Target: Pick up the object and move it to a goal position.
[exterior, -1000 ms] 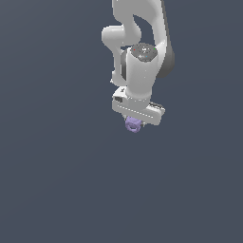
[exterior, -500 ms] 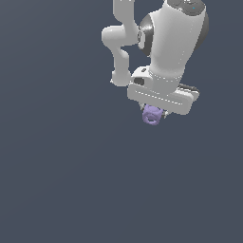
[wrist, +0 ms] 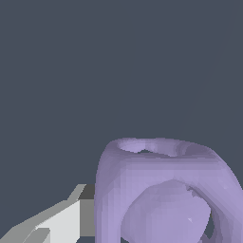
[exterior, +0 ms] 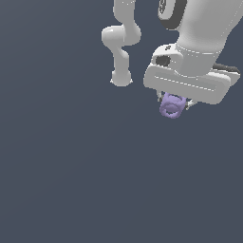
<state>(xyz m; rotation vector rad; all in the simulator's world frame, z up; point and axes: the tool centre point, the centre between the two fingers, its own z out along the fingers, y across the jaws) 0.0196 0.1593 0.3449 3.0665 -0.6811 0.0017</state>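
gripper (exterior: 174,102): closed on the purple lump (exterior: 172,106) | lump: hangs under the white hand, right of and a little above the exterior view's centre | room: wide grey space below and left

Exterior view looks from afar; wrist view close.
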